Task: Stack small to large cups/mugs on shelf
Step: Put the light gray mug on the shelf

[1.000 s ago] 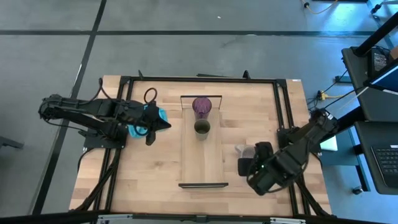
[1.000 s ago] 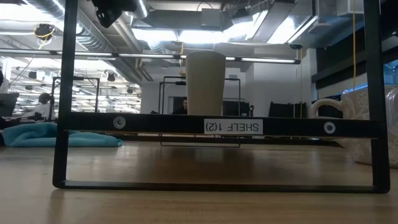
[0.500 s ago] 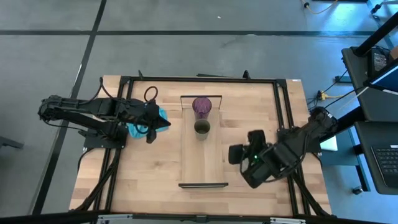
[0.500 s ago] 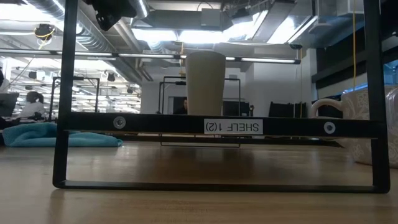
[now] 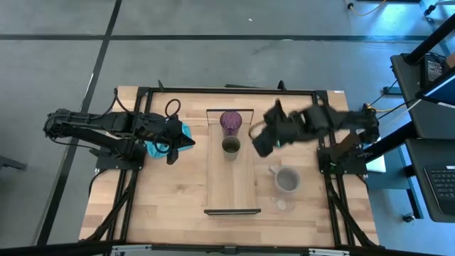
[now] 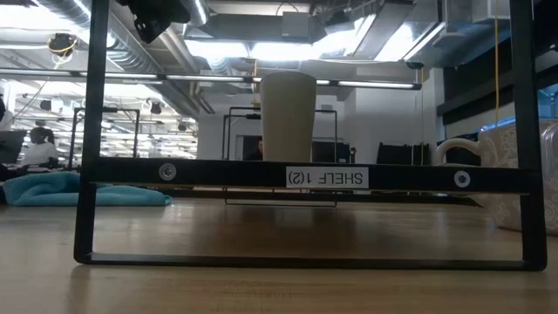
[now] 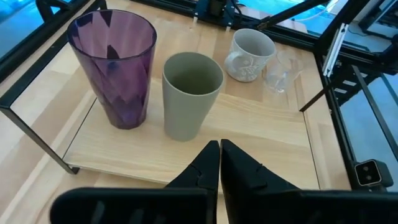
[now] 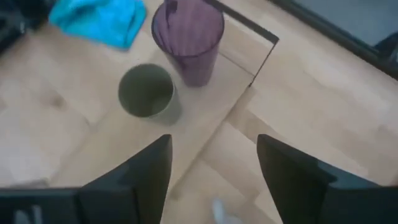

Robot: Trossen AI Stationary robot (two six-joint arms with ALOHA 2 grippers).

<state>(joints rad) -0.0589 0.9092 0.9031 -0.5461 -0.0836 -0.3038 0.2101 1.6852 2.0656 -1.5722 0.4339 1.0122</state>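
With the tall purple tumbler [image 5: 231,121] and small olive cup [image 5: 230,147] already on the light-wood shelf [image 5: 232,186], the right gripper [image 5: 264,138] hovers at three o'clock of them, fingers wide, empty. Next, I'd judge: a pull back to the right edge, still open. Left gripper [image 5: 186,142] waits pinched closed.

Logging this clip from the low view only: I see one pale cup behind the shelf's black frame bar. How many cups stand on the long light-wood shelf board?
Observer: Two. The tall purple tumbler stands at the end of the shelf far from your camera, and the small dark olive cup stands in front of it.
Operator: And the mug at my right edge?
Observer: The grey handled mug stands on the wooden table, right of the shelf, with the tiny clear glass near it.
Operator: Is either gripper holding anything?
Observer: No. The right gripper hangs open and empty beside the olive cup. The left gripper is shut, by the teal cloth.
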